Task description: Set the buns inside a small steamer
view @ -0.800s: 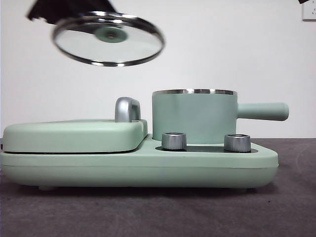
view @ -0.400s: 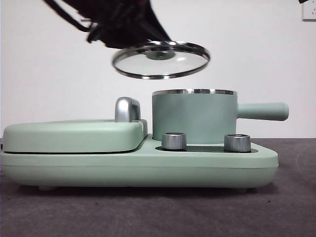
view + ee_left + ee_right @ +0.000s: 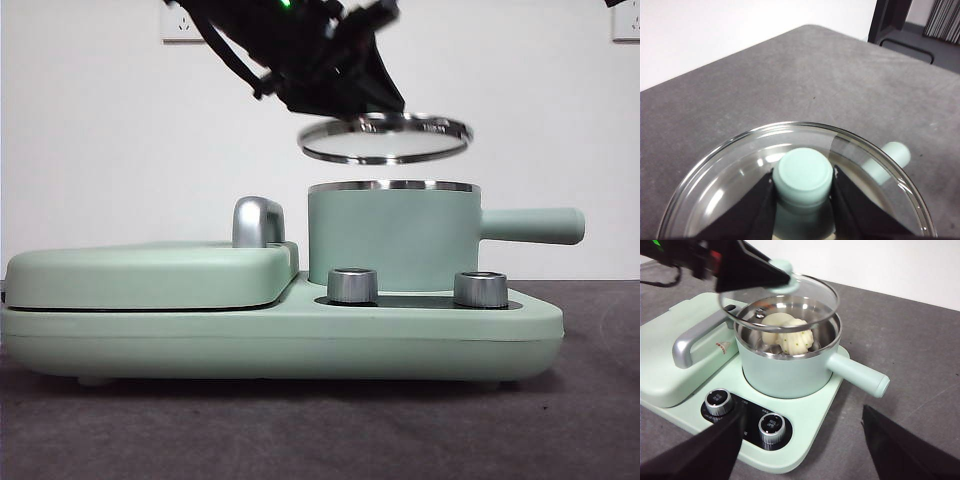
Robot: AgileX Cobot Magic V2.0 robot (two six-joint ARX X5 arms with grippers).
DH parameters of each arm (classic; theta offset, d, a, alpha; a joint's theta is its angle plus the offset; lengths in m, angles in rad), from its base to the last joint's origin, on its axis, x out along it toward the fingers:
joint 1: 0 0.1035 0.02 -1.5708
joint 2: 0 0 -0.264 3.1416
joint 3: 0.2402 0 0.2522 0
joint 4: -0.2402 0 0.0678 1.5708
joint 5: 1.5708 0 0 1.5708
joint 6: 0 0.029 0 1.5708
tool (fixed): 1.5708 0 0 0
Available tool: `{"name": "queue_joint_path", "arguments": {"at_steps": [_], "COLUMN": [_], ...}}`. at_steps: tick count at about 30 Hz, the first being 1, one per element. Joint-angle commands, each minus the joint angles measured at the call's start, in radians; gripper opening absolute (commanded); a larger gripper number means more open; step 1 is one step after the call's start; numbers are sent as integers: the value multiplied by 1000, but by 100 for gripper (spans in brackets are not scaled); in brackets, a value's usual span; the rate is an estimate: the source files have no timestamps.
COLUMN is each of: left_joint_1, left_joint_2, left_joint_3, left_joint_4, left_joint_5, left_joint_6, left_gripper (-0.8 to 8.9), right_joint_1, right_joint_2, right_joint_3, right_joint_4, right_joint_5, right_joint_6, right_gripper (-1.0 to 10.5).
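Over the pot [image 3: 392,238] I have swung the lid [image 3: 385,139] across, my left gripper [image 3: 803,192] pinching its knob [image 3: 804,174]; both buns [image 3: 788,335] sit inside, so closing comes next; right gripper [image 3: 800,450] waits, spread

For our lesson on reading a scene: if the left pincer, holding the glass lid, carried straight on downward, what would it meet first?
Probably the steel rim of the small steamer: the glass lid in the left pincer hangs just above it, roughly centred, though depth is unclear.

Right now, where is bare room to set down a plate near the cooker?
Bare grey table lies beyond the steamer's handle and in front of the knobs. Crowded: over the steamer, where the left tool holds the glass lid.
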Motion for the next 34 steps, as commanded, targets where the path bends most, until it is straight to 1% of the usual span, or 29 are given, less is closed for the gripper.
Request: {"name": "queue_joint_path", "arguments": {"at_steps": [1, 8, 19, 34], "left_joint_1": [-11, -11, -11, -11], "left_joint_2": [37, 58, 73, 111], "left_joint_3": [53, 53, 53, 50], "left_joint_4": [44, 67, 86, 66], "left_joint_5": [-2, -2, -1, -1], "left_joint_6": [42, 79, 77, 48], "left_gripper": [14, 14, 14, 14], "right_joint_1": [10, 10, 10, 10], "right_joint_2": [4, 4, 4, 5], "right_joint_3": [10, 10, 10, 10], "right_joint_4": [0, -6, -6, -6], "right_joint_5": [0, 0, 1, 3], "right_joint_6": [12, 12, 11, 11], "right_gripper": [363, 363, 363, 363]}}
